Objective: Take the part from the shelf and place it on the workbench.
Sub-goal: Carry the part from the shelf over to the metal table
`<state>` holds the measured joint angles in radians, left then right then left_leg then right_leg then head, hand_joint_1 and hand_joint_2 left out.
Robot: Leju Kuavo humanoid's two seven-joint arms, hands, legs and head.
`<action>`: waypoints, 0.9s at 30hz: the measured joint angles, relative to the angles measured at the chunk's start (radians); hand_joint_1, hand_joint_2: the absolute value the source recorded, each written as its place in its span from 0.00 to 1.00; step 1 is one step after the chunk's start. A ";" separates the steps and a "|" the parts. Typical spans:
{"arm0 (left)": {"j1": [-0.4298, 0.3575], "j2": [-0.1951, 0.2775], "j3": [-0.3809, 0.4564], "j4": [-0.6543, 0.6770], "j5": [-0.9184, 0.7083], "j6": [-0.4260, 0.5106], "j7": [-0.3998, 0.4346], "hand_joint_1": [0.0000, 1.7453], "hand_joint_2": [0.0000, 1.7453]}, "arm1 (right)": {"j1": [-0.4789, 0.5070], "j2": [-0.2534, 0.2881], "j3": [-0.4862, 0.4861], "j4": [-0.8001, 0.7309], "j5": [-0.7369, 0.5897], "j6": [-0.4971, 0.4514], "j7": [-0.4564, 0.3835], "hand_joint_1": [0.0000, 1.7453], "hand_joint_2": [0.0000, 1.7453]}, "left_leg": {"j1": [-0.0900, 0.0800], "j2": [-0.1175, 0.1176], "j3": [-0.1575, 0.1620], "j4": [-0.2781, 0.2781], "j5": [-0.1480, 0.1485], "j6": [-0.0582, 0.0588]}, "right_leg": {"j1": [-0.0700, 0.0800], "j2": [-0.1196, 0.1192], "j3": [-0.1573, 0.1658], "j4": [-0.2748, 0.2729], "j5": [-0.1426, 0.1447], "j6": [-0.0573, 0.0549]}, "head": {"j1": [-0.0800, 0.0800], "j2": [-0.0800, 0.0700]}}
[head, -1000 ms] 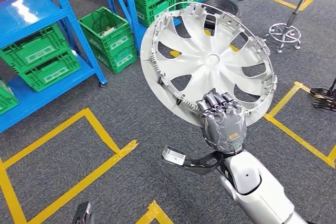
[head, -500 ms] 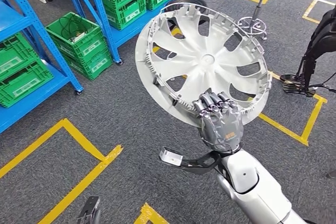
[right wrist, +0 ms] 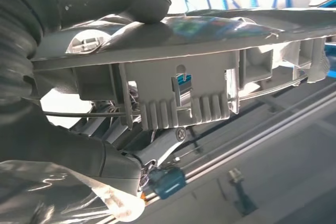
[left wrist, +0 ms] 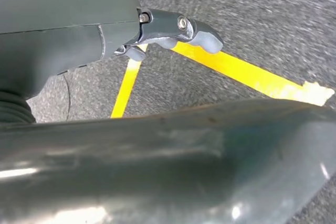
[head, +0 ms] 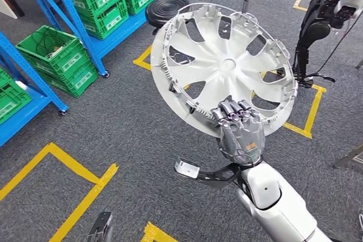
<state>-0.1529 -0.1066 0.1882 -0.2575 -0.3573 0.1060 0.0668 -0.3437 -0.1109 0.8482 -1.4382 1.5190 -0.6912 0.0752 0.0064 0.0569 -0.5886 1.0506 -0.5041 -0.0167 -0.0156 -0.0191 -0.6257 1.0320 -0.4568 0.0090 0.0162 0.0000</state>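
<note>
Your right robot hand (head: 240,134) grips the hubcap (head: 224,66) by its near rim, held up over the carpet.

Nearest you, the left robot hand (left wrist: 174,27) hangs over yellow floor tape (left wrist: 253,74); it holds nothing. The right robot hand's fingers curl over the hubcap's ribbed edge (right wrist: 178,98), thumb on the other face. Beyond sit green crates (head: 58,60), blue shelves (head: 81,18) and a black stool (head: 167,9).
</note>
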 joint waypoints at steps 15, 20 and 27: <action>-0.002 0.003 -0.014 0.000 -0.013 0.000 0.003 0.00 0.00 | -0.001 0.001 0.000 0.001 0.000 0.000 0.000 1.00 1.00 | -0.009 -0.101 0.018 -0.047 0.034 0.045 | 0.005 0.116 -0.016 -0.003 0.014 0.010 | -0.009 0.000; -0.002 0.000 -0.015 0.000 0.001 -0.015 0.003 0.00 0.00 | -0.003 0.001 0.000 0.001 0.000 0.000 -0.003 1.00 1.00 | -0.004 -0.047 0.026 -0.074 0.050 0.048 | 0.006 0.032 -0.122 0.224 -0.106 0.029 | 0.002 0.000; -0.004 0.000 -0.014 0.000 0.008 -0.022 0.003 0.00 0.00 | -0.003 0.000 0.000 0.001 0.000 0.000 -0.002 1.00 1.00 | -0.005 0.007 0.023 -0.044 0.029 0.015 | 0.000 -0.040 0.015 -0.004 -0.011 0.036 | 0.003 0.000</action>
<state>-0.1570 -0.1063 0.1740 -0.2575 -0.3495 0.0842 0.0702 -0.3467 -0.1113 0.8486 -1.4373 1.5190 -0.6910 0.0732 0.0019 0.0640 -0.5654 1.0062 -0.4750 -0.0014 -0.0160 -0.0594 -0.6108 1.0276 -0.4680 0.0449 0.0189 0.0000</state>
